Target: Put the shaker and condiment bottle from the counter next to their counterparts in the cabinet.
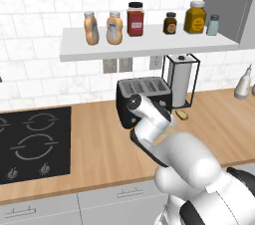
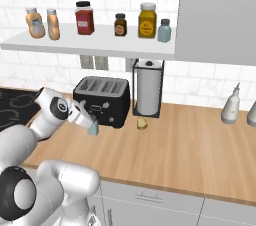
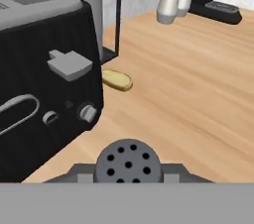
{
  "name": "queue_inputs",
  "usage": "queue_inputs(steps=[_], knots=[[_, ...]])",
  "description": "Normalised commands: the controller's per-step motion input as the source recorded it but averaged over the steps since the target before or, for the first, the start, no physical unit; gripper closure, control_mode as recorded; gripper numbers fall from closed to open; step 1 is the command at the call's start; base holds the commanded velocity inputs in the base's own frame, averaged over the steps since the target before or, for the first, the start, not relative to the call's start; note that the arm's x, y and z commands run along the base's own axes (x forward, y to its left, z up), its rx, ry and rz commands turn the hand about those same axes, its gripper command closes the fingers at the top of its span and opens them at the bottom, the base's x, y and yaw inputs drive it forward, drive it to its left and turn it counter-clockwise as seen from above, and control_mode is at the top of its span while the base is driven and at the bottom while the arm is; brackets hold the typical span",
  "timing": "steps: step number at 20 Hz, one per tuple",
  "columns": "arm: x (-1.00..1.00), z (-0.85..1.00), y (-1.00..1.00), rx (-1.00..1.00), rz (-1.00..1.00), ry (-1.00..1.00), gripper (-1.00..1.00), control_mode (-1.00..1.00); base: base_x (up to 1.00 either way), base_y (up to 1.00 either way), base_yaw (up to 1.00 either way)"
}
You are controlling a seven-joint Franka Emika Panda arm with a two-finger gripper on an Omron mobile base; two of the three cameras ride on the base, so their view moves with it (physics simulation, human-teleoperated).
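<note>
My gripper [image 2: 93, 127] is shut on the shaker [image 2: 93, 128], a small pale blue-grey one, held low over the counter just in front of the toaster. In the hand view its dark grey holed cap [image 3: 128, 161] sits between the fingertips. The cabinet [image 1: 149, 48] is the long white shelf above. A matching shaker [image 1: 212, 25] stands at its right end. At the shelf's left end two alike peach-orange condiment bottles stand side by side, one [image 1: 91, 28] left of the other [image 1: 114, 28]. I cannot tell which one is the counterpart.
The black toaster [image 1: 144, 95] and a paper towel holder [image 1: 182, 78] stand behind the hand. A small yellow piece [image 2: 142, 123] lies on the counter. A red jar [image 1: 135, 19], a dark jar [image 1: 170, 23] and an amber jar [image 1: 195, 17] share the shelf. A stove [image 1: 30, 142] is at the left, white bottles [image 2: 231, 105] at the right.
</note>
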Motion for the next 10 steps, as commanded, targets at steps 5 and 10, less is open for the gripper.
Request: queue_inputs(steps=[5,10], knots=[[-0.02,0.57,-0.02,0.0,-0.01,-0.03,1.0,-1.0,0.0,0.0,0.0],[-0.14,0.43,0.0,0.0,0.0,-0.1,1.0,-1.0,0.0,0.0,0.0]])
